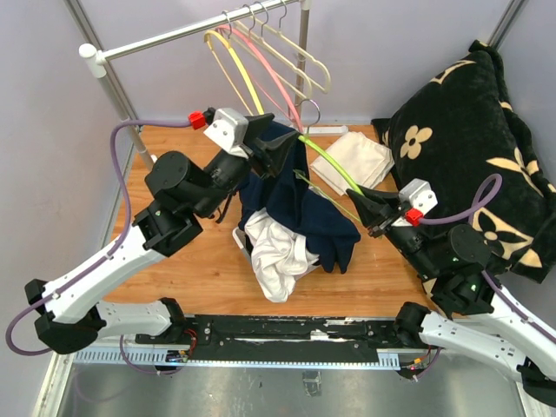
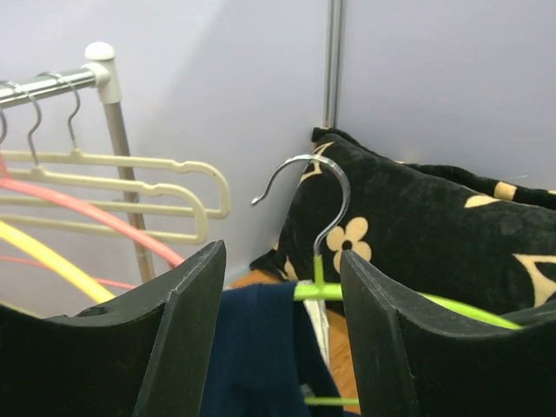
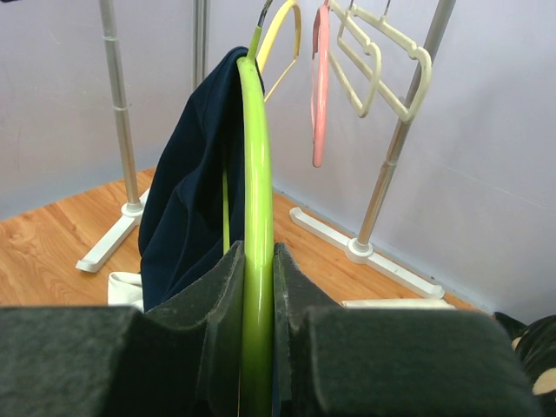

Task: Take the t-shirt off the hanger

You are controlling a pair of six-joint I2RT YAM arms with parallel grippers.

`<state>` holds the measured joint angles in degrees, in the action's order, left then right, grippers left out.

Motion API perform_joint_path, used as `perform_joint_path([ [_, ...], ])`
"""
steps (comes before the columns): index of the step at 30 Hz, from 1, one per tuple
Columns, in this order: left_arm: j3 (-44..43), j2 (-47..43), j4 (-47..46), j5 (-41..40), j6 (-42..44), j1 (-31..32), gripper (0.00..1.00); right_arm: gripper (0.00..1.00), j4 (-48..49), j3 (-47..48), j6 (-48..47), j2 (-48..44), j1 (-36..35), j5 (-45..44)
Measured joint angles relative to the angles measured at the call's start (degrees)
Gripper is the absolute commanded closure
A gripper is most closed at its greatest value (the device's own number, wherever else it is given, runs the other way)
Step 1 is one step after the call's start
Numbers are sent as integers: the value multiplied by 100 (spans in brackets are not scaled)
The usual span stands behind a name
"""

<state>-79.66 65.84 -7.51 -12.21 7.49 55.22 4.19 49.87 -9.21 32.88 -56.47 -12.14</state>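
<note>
The right hand [image 1: 367, 202] is closed on the green hanger [image 1: 334, 169]: in the right wrist view both fingers [image 3: 221, 295] press against the sides of the hanger's bar [image 3: 258, 174] with no gap. The hanger is held above the surface [image 1: 191, 269], slanting from the right hand near the right edge up toward the middle of the far edge, where its metal hook [image 2: 334, 200] points upward. The navy t-shirt [image 1: 304, 213] is on the hanger, draped over the upper end next to the hook and hanging down to the middle of the surface. Its lower folds lie bunched there against a white garment [image 1: 276, 252] on the near side. The left hand [image 1: 276, 143] sits at the upper end of the hanger with its fingers [image 2: 174, 347] well apart. In the left wrist view the t-shirt [image 2: 252, 347] and the hook appear in the gap, and neither finger grips anything. A rack [image 1: 165, 36] along the far edge carries a yellow hanger [image 1: 239, 69], a pink hanger [image 1: 269, 74] and cream hangers [image 1: 300, 61]. A folded cloth [image 1: 356, 156] lies near the far right corner, and a black flowered pillow [image 1: 460, 130] stands at the right edge.
</note>
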Motion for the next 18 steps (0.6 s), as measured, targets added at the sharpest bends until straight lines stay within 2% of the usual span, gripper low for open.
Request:
perform_joint_path([
  [6, 422, -243, 55, -289, 0, 0, 37, 99, 0, 0, -55, -79, 0, 17],
  [14, 844, 109, 166, -546, 2, 0, 37, 99, -4, 0, -94, -170, 0, 59],
  [16, 844, 186, 162, -621, 9, 0, 45, 99, -17, 0, -96, -195, 0, 66],
  [18, 844, 216, 157, -697, 22, 0, 61, 99, -20, 0, -96, -221, 0, 79],
])
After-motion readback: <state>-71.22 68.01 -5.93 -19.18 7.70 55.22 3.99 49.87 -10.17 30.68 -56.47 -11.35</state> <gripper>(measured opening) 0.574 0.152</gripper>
